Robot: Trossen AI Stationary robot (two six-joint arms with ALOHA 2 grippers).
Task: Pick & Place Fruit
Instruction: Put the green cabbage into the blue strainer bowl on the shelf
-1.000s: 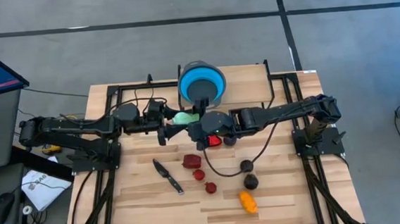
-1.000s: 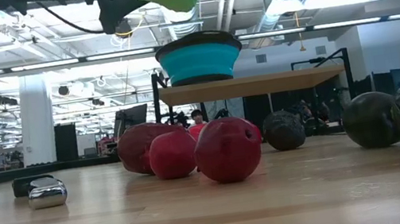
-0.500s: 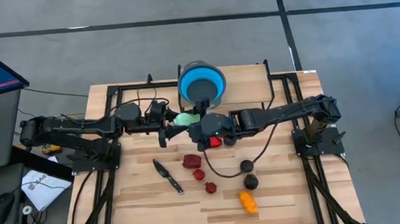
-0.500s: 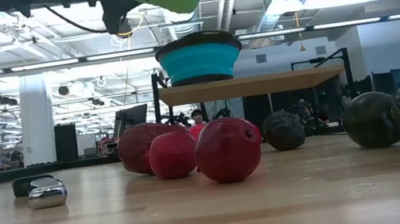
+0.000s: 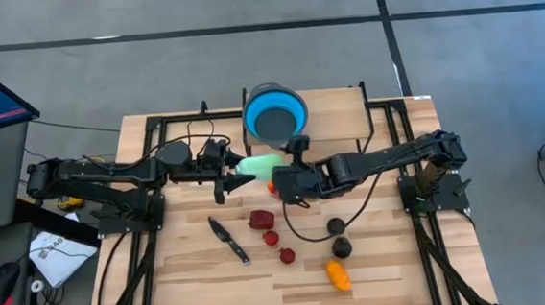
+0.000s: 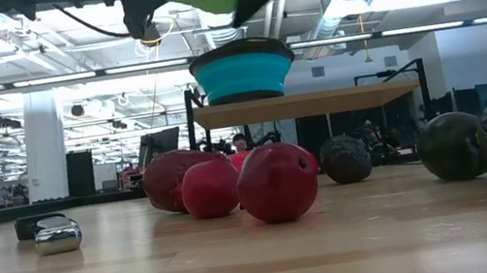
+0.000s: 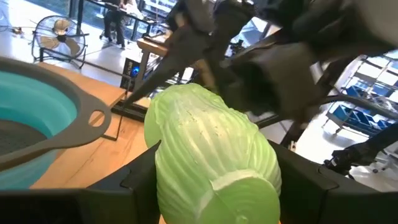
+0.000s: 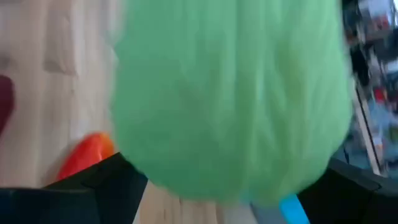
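We're gripping the pale green fruit in our left claw just beside the blue bowl, our right claw spreading wide around it.

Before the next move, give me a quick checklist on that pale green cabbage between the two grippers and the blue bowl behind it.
1. Left gripper gripping the pale green leafy toy cabbage: ok, its dark fingers press both sides.
2. Right gripper released: ok; it sits right at the cabbage's far end, its fingers either side of it.
3. Cabbage lifted off the wooden table: ok, the low view shows it high above the board.
4. Blue collapsible bowl reachable: ok, just behind the cabbage.
5. Bowl interior free: ok, the dark grey inside is just its base.
6. Red-orange fruit piece out of the way: ok, it lies on the table below.
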